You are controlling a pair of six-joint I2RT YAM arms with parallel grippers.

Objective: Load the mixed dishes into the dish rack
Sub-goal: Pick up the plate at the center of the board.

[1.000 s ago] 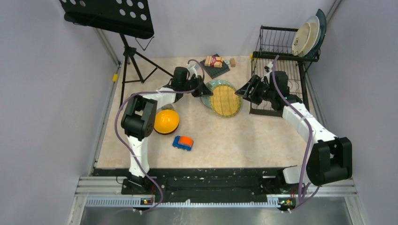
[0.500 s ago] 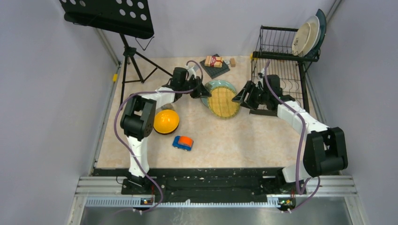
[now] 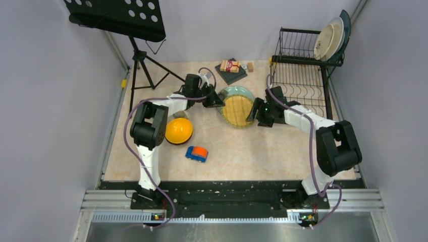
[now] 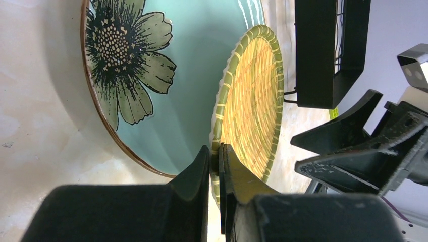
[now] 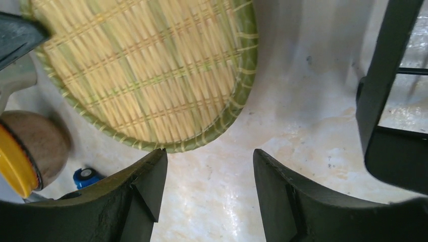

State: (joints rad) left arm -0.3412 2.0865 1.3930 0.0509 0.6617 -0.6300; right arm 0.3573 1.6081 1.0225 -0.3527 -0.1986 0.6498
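Observation:
A yellowish woven round plate lies tilted over a mint-green flowered plate at mid-table. My left gripper is shut on the woven plate's left rim, with the mint plate behind it. My right gripper is open and empty, its jaws just off the woven plate's right edge. The black dish rack stands at the back right, with a cream plate and a dark teal plate upright in its upper tier. An orange-yellow bowl sits by the left arm. No mugs show.
A blue-and-orange toy car lies in front of the bowl. A packet on a dark mat sits at the back. The black music stand on its tripod stands at the back left. The rack's frame is close on the right gripper's right.
My right gripper has come down to the woven plate's right edge. My left gripper keeps its hold; the plate has shifted slightly left.

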